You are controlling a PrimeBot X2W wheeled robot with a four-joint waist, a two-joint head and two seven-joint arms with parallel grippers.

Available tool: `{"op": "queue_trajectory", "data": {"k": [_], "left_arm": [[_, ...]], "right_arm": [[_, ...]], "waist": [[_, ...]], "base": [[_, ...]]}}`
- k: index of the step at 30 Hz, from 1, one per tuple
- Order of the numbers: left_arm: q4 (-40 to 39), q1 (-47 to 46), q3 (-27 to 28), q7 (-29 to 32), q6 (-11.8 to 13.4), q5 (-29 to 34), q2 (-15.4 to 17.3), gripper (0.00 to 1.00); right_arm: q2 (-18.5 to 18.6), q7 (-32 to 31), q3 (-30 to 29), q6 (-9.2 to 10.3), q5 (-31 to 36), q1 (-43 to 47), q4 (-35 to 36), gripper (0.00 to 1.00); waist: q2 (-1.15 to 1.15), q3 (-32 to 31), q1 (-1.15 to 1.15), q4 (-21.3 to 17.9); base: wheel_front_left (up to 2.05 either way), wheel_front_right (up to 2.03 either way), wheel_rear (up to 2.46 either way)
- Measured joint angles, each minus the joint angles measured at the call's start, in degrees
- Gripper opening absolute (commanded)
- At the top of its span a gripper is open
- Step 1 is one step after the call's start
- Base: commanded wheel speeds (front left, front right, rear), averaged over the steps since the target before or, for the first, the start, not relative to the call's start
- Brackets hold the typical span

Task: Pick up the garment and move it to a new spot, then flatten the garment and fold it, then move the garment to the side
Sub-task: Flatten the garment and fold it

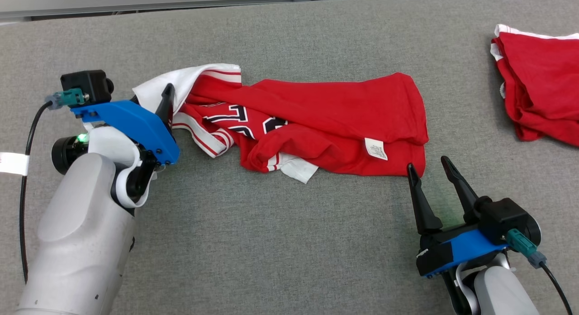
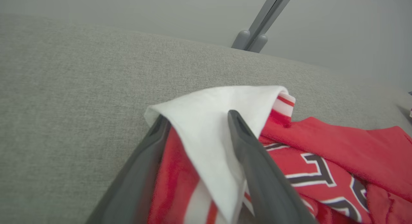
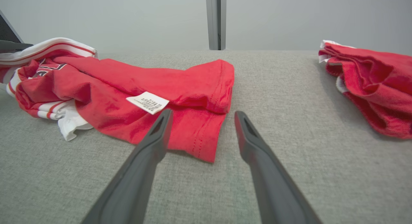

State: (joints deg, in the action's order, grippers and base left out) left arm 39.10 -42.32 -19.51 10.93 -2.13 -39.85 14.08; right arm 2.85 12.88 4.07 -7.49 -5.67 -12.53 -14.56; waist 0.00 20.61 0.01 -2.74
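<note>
We see the red garment [image 1: 316, 116] crumpled, white-trimmed, dark lettering showing. Our left gripper [image 2: 197, 117] stands spread around its white edge; our right gripper [image 1: 428, 163] gapes beside the hem.

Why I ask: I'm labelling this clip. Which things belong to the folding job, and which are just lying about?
In the job:
red and white jersey, crumpled mid-table
left end effector, open astride its white edge
right end effector, open near its red hem

Lying about:
second red garment, far right
</note>
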Motion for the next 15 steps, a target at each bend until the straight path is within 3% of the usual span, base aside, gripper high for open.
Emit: {"op": "queue_trajectory", "data": {"k": [1,3,10,15], "left_arm": [[0.3,-0.4,-0.1,-0.2,-0.1,0.0,-0.1,0.36],[0.6,-0.9,-0.3,-1.6,-0.4,0.3,-0.2,0.0],[-0.7,-1.3,-2.1,-9.0,-2.4,2.8,-0.3,0.0],[-6.5,2.1,-5.7,-14.9,-4.1,5.2,0.1,0.0]], "right_arm": [[0.0,0.1,0.0,0.0,0.0,-0.1,-0.1,1.0],[0.0,0.2,0.0,0.0,0.0,-0.1,-0.2,1.0],[0.0,0.4,-0.2,0.0,0.0,0.2,-1.0,1.0],[0.0,0.6,-0.6,0.0,-0.1,1.0,-1.5,1.0]], "waist": [[0.0,-0.1,0.0,-0.1],[0.0,-0.3,0.0,-0.1],[0.0,-2.3,-0.01,0.7],[0.0,-5.3,-0.01,2.0]], "base": [[0.0,0.0,0.0],[0.0,0.0,0.0],[0.0,0.0,0.0],[0.0,0.0,0.0]]}}
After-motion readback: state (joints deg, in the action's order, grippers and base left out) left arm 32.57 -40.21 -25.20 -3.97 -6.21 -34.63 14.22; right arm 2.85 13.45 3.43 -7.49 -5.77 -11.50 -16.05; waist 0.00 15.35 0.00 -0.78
